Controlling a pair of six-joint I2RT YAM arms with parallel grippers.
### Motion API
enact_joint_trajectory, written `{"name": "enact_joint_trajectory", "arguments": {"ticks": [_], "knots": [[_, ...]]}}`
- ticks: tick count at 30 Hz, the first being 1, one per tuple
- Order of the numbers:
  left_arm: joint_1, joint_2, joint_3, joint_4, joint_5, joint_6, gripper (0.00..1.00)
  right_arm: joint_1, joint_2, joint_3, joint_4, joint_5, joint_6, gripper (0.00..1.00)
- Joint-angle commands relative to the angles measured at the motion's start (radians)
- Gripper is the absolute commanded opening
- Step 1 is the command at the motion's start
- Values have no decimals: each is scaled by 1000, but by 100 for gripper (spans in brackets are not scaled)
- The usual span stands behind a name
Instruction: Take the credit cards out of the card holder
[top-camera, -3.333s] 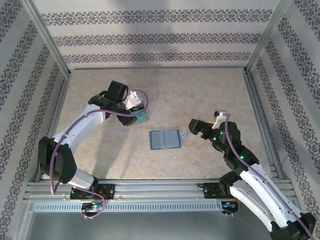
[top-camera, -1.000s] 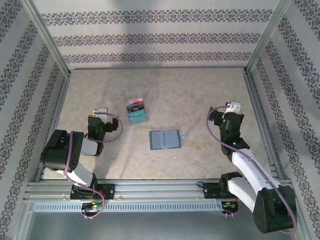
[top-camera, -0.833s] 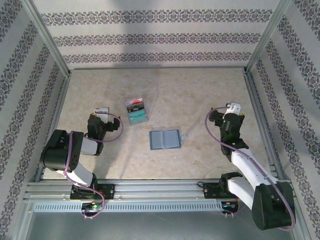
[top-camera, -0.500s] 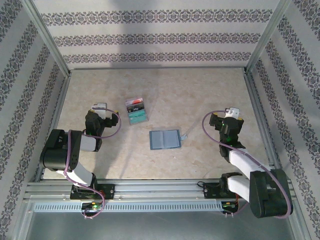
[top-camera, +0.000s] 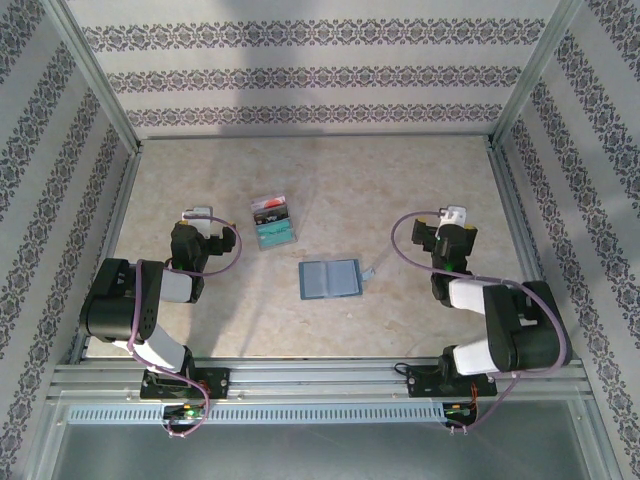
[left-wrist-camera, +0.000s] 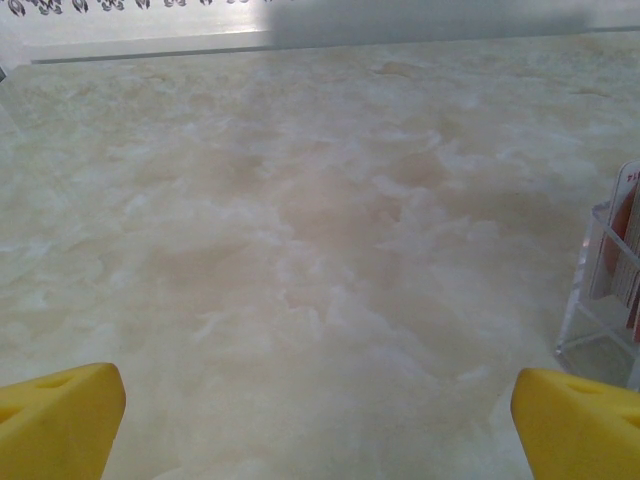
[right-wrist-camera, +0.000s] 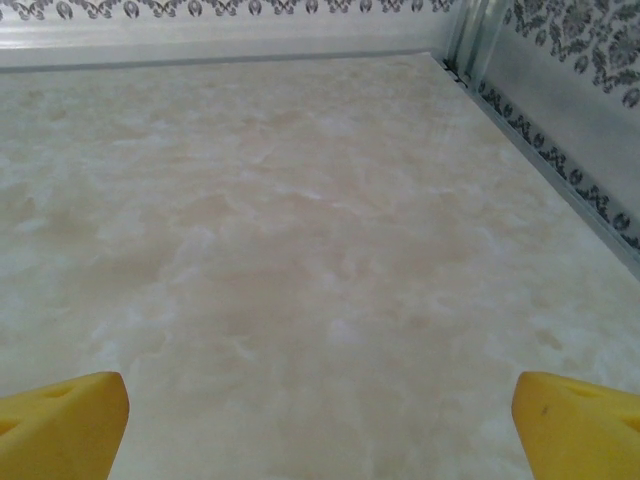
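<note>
While both arms sit folded low, the card holder (top-camera: 330, 279) lies open and flat around mid-bench, nearest the arm bases, on the pale bench (top-camera: 400, 180). Credit cards (top-camera: 272, 222) sit in a clear plastic stand at 10 o'clock from it, clearly apart. The teal card (top-camera: 277, 236) is nearest, the black card is just beyond and the white card with red (top-camera: 268, 208) is farthest; touching or overlapping, can't tell. Left pincer (left-wrist-camera: 318, 420) sits at 9 o'clock of the cards, yellow fingers (left-wrist-camera: 60, 415) spread wide, nothing held. Right pincer (right-wrist-camera: 320, 420) sits at 2 o'clock from the holder, also wide apart, empty.
</note>
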Motion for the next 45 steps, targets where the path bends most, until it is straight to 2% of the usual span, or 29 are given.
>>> {"name": "enact_joint_trajectory", "arguments": {"ticks": [1,4,8,9,11,13,18,45], "knots": [[11,-4,14,-6,-13,-15,99,-13,30,43,68,-30,-22,98],[11,-4,14,-4,-12,-15,99,-13,37,60,37,-44,-23,98],[11,-4,14,-4,-12,-15,99,-24,48,53,50,-145,-46,98],[11,-3,14,-4,-13,-15,99,-31,61,40,73,-179,-55,98],[11,-4,14,-4,-11,-15,99,-31,106,0,227,-217,-64,98],[11,-4,14,-4,-11,-15,99,-30,76,17,140,-266,-84,98],[11,-4,14,-4,-11,-15,99,-93,93,22,157,-417,-46,98],[11,-4,14,-6,-11,-15,99,-95,93,22,158,-421,-48,98]]}}
